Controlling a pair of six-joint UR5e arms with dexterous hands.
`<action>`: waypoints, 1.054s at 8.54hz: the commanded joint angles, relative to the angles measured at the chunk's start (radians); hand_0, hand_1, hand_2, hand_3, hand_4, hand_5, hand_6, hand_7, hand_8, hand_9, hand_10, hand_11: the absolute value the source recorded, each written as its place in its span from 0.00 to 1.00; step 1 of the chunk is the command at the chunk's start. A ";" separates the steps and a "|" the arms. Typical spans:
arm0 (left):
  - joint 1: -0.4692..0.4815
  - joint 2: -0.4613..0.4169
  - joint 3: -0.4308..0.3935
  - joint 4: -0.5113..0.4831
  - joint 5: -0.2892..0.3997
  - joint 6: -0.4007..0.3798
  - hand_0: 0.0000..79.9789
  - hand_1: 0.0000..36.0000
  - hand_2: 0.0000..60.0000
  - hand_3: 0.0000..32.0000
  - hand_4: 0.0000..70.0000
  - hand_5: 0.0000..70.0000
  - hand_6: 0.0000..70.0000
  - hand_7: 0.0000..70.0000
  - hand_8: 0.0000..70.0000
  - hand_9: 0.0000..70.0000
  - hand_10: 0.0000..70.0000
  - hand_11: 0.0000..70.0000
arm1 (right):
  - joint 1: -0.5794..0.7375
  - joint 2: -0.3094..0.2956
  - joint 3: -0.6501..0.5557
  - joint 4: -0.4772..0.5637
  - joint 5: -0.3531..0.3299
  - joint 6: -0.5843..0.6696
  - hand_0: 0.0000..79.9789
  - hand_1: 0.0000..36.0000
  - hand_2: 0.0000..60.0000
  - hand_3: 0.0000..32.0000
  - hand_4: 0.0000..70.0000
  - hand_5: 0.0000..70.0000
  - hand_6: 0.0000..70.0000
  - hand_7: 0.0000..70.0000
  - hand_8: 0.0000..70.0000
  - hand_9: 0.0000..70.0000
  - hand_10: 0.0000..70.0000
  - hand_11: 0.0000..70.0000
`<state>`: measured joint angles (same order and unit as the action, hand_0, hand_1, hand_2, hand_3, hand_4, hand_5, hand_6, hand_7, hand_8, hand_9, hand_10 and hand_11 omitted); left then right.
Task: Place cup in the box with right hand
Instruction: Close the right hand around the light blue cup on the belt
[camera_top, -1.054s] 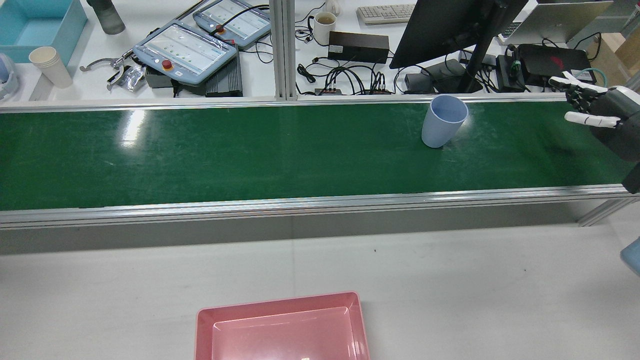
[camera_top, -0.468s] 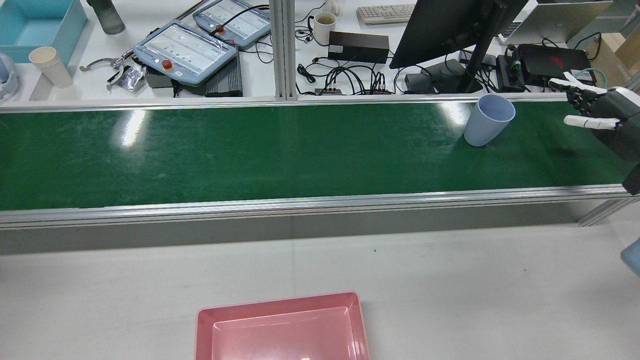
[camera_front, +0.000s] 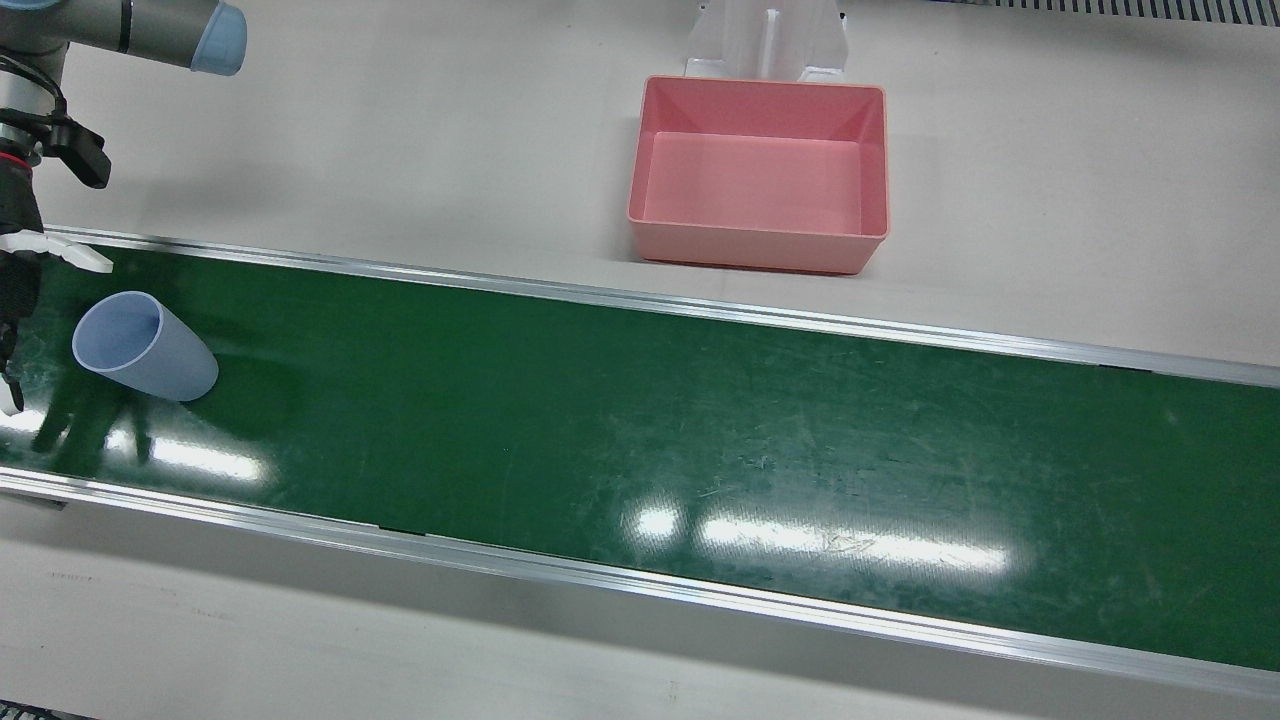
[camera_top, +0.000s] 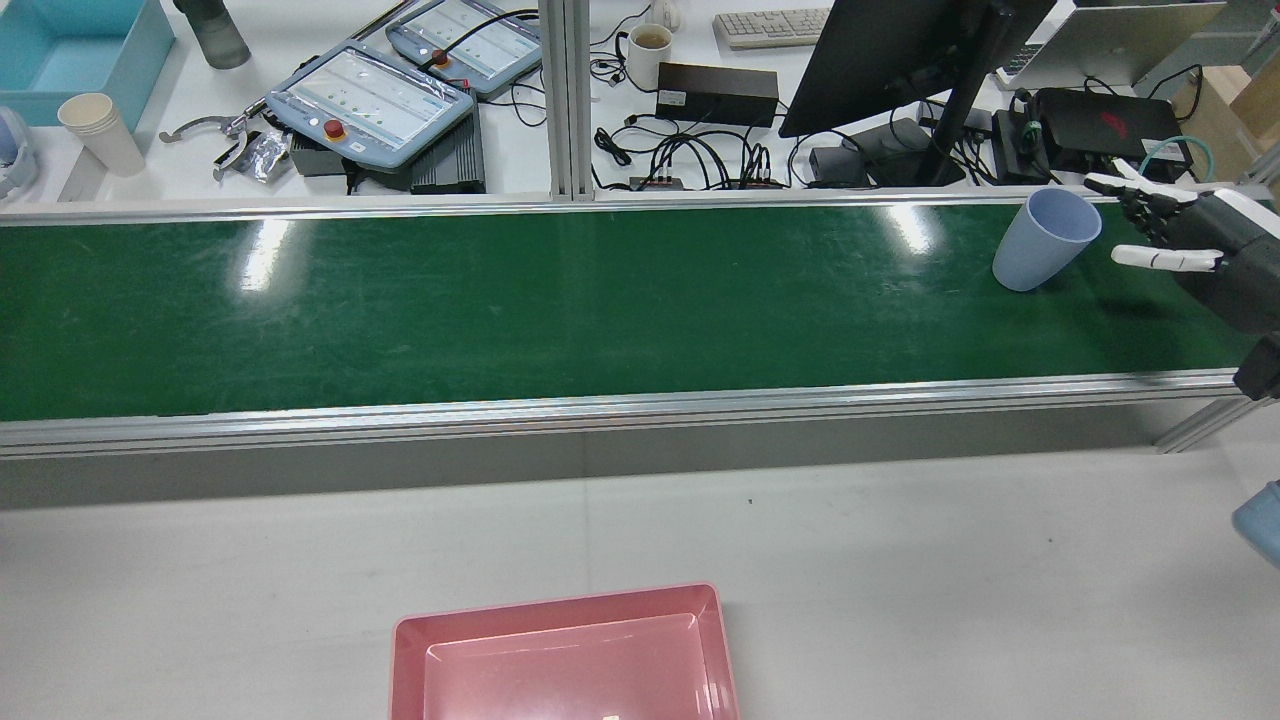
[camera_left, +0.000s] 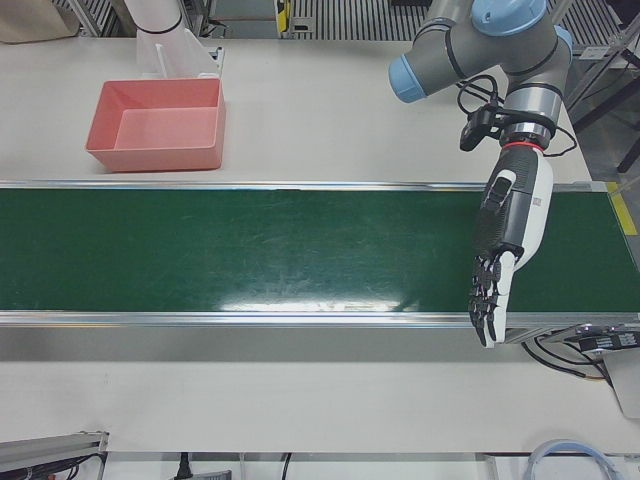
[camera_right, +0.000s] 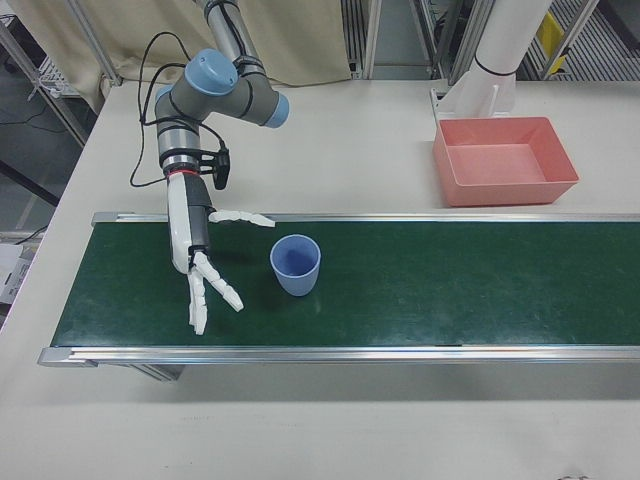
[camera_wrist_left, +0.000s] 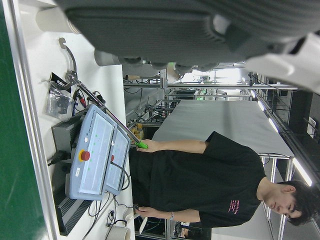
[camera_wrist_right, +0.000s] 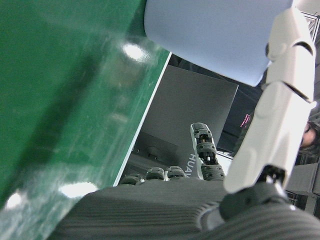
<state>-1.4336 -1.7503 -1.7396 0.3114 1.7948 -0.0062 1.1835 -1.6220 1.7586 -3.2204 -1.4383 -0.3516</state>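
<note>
Cup (camera_right: 296, 264) stands upright on the green belt (camera_right: 450, 280), just beside the right hand (camera_right: 200, 262), whose fingers (camera_right: 226, 291) are spread wide and hold nothing. Only the left-front and left hand views show the left hand (camera_left: 503, 240), its fingers straight and apart over the belt, also empty. White "HUAWEI" lettering on a dark monitor (camera_wrist_right: 190, 115) is partly readable in the right hand view. Pink box (camera_right: 503, 160) sits on the table, well apart from the cup.

Behind your green conveyor belt (camera_top: 500, 300), two teach pendants (camera_top: 370, 100) lay beside a white mug (camera_top: 648, 52); paper cups (camera_top: 100, 130) and a blue bin (camera_top: 70, 55) sat farther left, a monitor (camera_top: 890, 60) rightward.
</note>
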 joint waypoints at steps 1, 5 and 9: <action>0.001 0.000 0.000 0.000 0.000 0.000 0.00 0.00 0.00 0.00 0.00 0.00 0.00 0.00 0.00 0.00 0.00 0.00 | -0.012 0.001 -0.031 0.004 0.004 0.000 0.58 0.46 0.23 0.00 0.00 0.07 0.03 0.03 0.04 0.03 0.00 0.00; -0.001 0.000 0.000 0.000 0.000 0.000 0.00 0.00 0.00 0.00 0.00 0.00 0.00 0.00 0.00 0.00 0.00 0.00 | -0.012 0.002 -0.022 0.001 0.024 0.002 0.58 0.79 1.00 0.00 0.26 0.16 0.37 1.00 0.67 1.00 0.32 0.48; 0.001 0.000 0.002 0.000 0.000 0.000 0.00 0.00 0.00 0.00 0.00 0.00 0.00 0.00 0.00 0.00 0.00 0.00 | 0.020 -0.002 0.106 -0.041 0.033 -0.006 0.63 0.95 1.00 0.00 0.51 0.26 0.59 1.00 1.00 1.00 0.76 1.00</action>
<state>-1.4343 -1.7503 -1.7383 0.3114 1.7948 -0.0067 1.1779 -1.6210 1.7573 -3.2241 -1.4035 -0.3489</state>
